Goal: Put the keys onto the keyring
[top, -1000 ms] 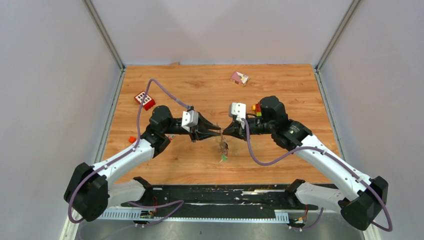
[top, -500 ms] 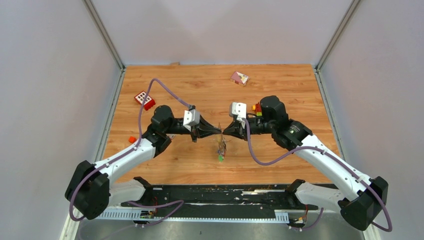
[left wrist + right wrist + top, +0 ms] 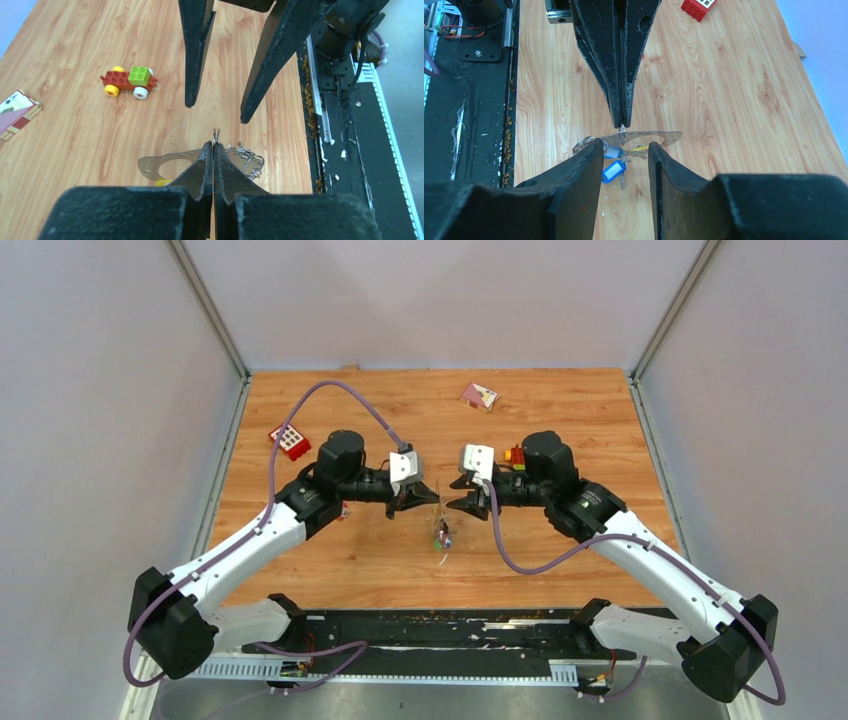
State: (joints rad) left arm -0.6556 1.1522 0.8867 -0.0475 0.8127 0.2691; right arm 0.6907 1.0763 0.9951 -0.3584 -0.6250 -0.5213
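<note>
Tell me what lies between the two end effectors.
The keyring, gripped by the shut left end effector, with keys by it; the right wrist view shows it.

Overhead camera: I look from high behind arms, steeply down, far enough to take in whole wooden table (image 3: pixel 560 420); black base rail (image 3: pixel 430 635) along bottom of frame.

Left wrist camera: close behind left gripper (image 3: pixel 213 146), facing right gripper (image 3: pixel 216 112) at top centre.

Right wrist camera: mirror of that, own fingers at bottom.

All three views share keyring (image 3: pixel 150 167) at table middle.
</note>
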